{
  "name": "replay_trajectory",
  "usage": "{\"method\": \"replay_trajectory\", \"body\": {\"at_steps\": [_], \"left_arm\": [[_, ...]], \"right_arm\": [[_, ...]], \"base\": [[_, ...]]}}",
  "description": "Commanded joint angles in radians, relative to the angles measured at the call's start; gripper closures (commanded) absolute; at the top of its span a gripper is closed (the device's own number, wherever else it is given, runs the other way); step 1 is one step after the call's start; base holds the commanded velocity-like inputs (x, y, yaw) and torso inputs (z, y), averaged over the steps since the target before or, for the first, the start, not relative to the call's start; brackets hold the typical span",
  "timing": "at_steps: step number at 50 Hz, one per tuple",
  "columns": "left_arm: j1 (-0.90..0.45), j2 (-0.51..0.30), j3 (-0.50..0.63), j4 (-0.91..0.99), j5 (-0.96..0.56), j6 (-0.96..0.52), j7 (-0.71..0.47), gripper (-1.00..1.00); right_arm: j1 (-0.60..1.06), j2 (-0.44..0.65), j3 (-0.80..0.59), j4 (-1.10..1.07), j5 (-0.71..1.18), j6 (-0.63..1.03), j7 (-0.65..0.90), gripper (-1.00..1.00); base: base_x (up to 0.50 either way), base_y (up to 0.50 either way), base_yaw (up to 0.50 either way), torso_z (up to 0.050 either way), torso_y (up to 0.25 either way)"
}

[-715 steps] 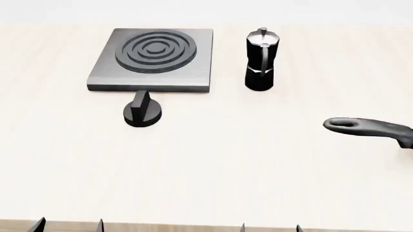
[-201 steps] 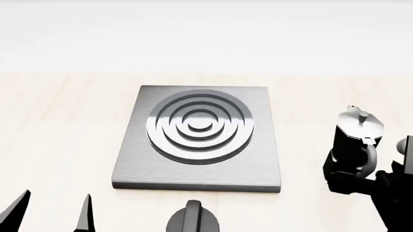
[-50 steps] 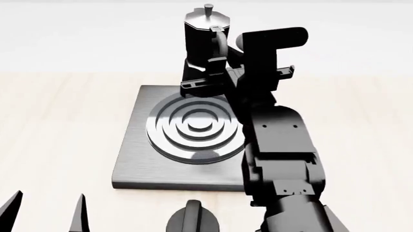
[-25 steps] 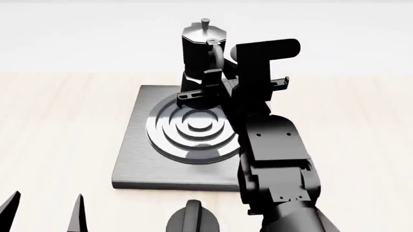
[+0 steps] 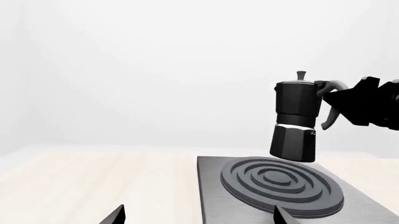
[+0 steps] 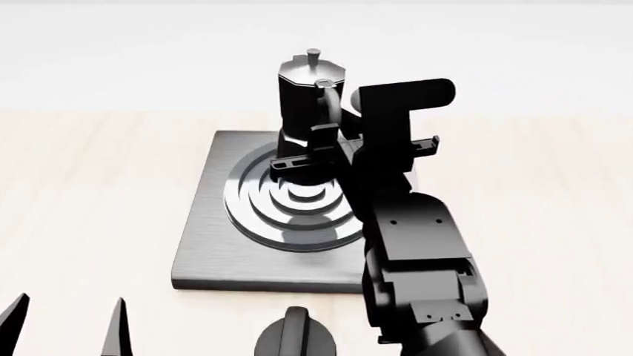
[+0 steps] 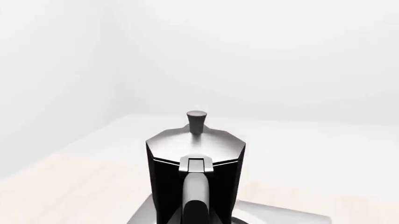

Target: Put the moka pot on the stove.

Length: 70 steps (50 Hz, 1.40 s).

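A: Entry on the right gripper (image 6: 314, 148). What is recorded?

B: It is seen clamped on the curved handle of the moka pot (image 5: 295, 122). The pot is held upright and clear of any surface. In the left wrist view a gap is visible between its base and the ring burner (image 5: 281, 185) below.

A: And where is the pot placed relative to the stove (image 6: 203, 245)?

B: It is held over the far part of the burner, not yet touching. The round knob (image 6: 295, 337) is noted on the table (image 6: 89, 193) just near of the stove's front edge.

A: The left gripper (image 6: 64, 326)?

B: Only two fingertips are shown, set apart and holding nothing, near and left of the stove.

A: Progress?

B: Pickup and carry are judged done. Lowering onto the burner and release are left.
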Motion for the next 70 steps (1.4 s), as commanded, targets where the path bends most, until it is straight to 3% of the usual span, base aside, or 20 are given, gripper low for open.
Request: {"method": "replay_trajectory", "body": {"at_steps": [1,37,70], "left_arm": [[0.002,-0.003,-0.001,0.002,-0.003,0.002,-0.003,-1.00],[-0.001,-0.010,0.004,0.005,-0.008,0.003,-0.008,-1.00],[-0.007,-0.015,0.006,-0.002,-0.014,0.006,-0.011,-1.00]], "right_arm": [[-0.005,-0.002,-0.007,0.000,0.022,-0.009,0.004,1.00],[-0.048,-0.002,0.061,0.000,-0.025,0.007,0.000,1.00],[-0.066,-0.002,0.013,0.000,0.015,0.017,0.009,1.00]], "base": [[0.00,0.00,0.00,0.000,0.010],[0.00,0.00,0.00,0.000,0.001],[0.00,0.00,0.00,0.000,0.001]]}}
